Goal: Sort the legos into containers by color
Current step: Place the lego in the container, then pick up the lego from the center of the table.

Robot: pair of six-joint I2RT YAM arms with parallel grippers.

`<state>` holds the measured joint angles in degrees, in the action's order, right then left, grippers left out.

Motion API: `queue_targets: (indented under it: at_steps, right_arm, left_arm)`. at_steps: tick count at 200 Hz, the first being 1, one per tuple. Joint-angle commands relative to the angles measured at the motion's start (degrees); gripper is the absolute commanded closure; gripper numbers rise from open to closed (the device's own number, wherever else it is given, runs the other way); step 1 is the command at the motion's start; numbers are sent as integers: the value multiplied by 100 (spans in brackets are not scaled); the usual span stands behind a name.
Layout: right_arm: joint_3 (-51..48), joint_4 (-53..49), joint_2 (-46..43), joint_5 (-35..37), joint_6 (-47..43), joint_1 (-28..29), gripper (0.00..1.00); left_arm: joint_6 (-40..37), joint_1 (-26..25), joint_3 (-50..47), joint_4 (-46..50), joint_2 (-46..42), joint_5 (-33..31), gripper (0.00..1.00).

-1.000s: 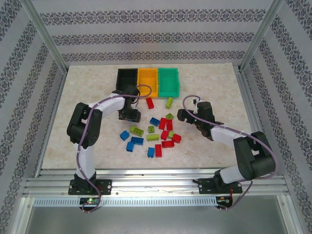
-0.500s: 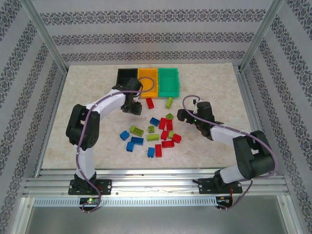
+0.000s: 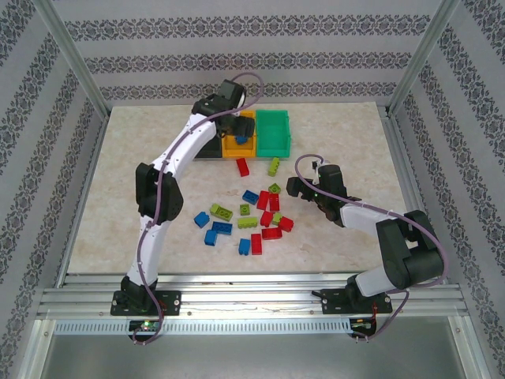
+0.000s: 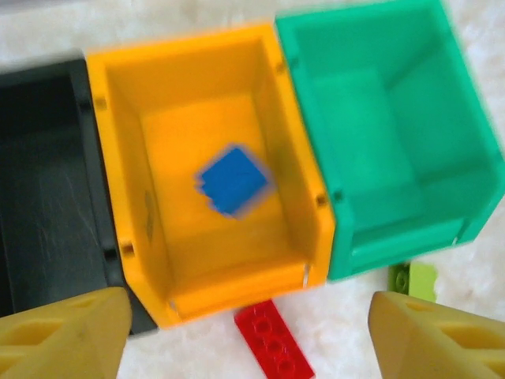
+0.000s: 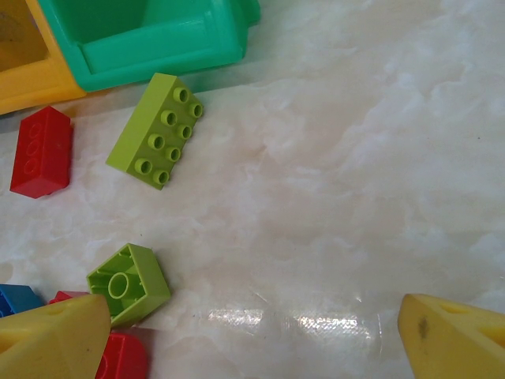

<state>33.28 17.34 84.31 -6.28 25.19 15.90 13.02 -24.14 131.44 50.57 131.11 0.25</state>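
Small blue studded plastic brick now inside orange-yellow plastic bin, mid-floor, blurred, likely just dropped. Second ago left arm was at pile; since swung over bins. Left pincer spread wide, empty. One blue sorted. Brick looks near-square, cornerwise to bin walls; long axis unreadable through blur. Right pincer also spread, empty, above marble bench.

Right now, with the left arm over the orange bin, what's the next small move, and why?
Probably swing the left gripper back toward the loose bricks for another blue one. Its jaws stand open and empty above the orange bin, a blue brick lies inside it, and more blue bricks sit on the table.
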Motion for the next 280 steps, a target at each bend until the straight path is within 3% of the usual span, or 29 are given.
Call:
queue_targets:
  at_steps: [1, 48, 83, 152, 208, 280]
  right_arm:
    - [153, 27, 13, 44, 1, 32, 6]
    - [201, 50, 133, -35, 56, 30, 6]
    - [302, -1, 290, -127, 135, 29, 6]
    - [329, -12, 323, -180, 195, 29, 6]
    - [311, -21, 296, -165, 190, 30, 6]
    - [311, -30, 289, -155, 194, 31, 6]
  left_arm:
    - [-79, -329, -839, 240, -542, -283, 18]
    - [50, -585, -3891, -1287, -2139, 420, 17]
    - [143, -794, -4784, -1405, -2329, 889, 16]
    - [-186, -1194, -4164, -965, -1506, 605, 15]
    - [-361, -1391, -3515, -230, -853, -264, 16]
    - [-307, -1392, -3547, -337, -714, -67, 24]
